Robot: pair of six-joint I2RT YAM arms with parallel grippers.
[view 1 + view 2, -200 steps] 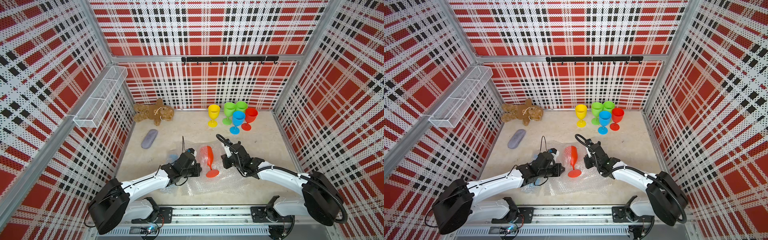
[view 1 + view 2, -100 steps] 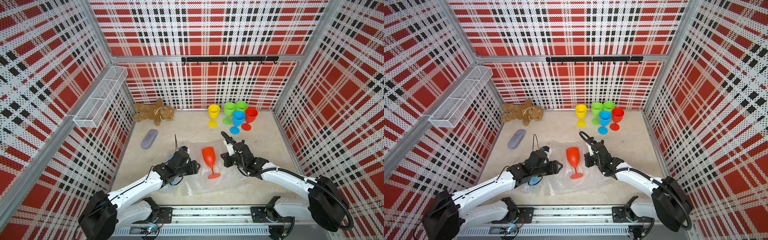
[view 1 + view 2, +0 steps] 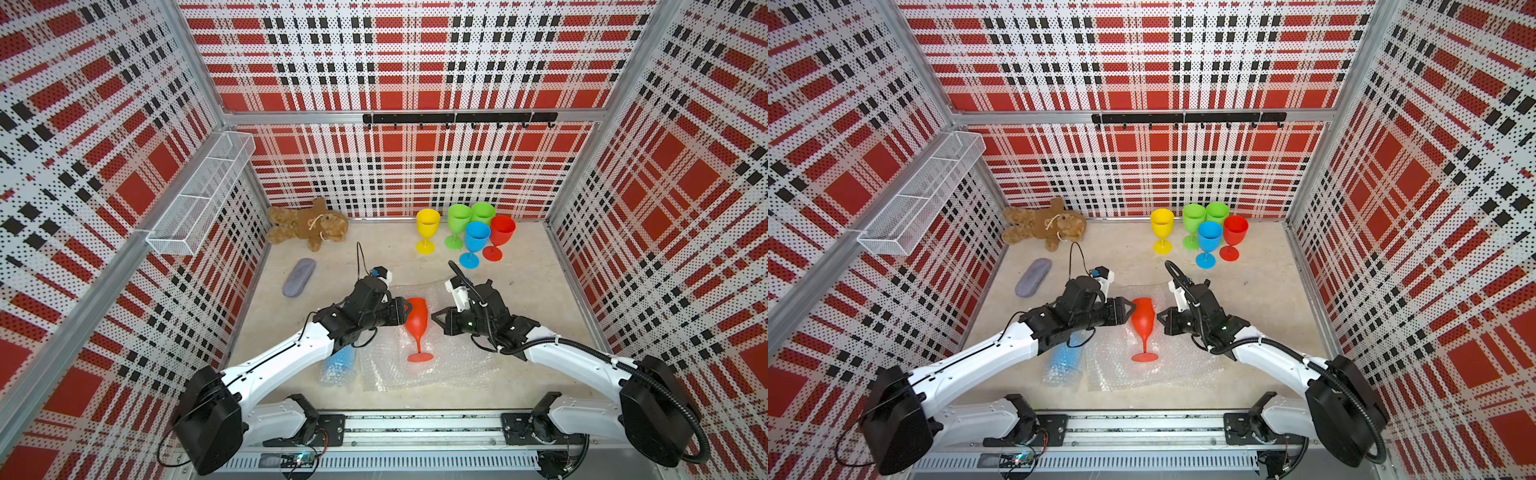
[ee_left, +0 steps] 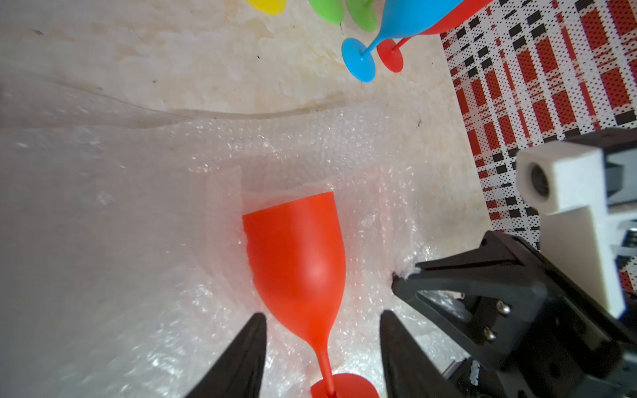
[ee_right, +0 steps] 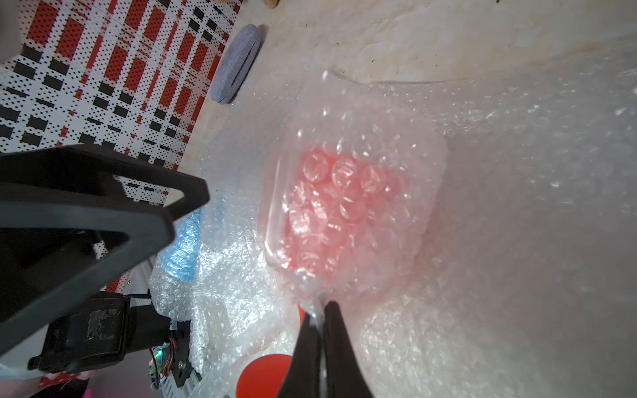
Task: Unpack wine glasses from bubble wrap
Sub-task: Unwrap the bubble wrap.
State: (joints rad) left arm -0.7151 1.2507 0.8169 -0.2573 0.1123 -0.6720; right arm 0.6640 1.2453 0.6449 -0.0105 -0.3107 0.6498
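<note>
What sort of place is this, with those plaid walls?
Probably a robot test booth: a left arm and right arm fixed to a floor rail, perforated plaid panels all round, and props like a teddy bear.

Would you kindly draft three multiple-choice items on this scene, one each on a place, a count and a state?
1. Where does the lone red plastic stemmed goblet lie?
A. in the white wire basket
B. on the clear bubble wrap sheet
C. against the brown teddy bear

2. How many plastic goblets stand upright near the back wall?
A. three
B. seven
C. five

3. What is the right gripper doing?
A. shut on an edge of the bubble wrap sheet
B. wide open, holding nothing
C. shut on the goblet's stem

Answers:
1 B: both top views show it on its side on the sheet.
2 C: one yellow, two green, one blue and one red.
3 A: the right wrist view shows wrap pinched between its closed fingers.
</note>
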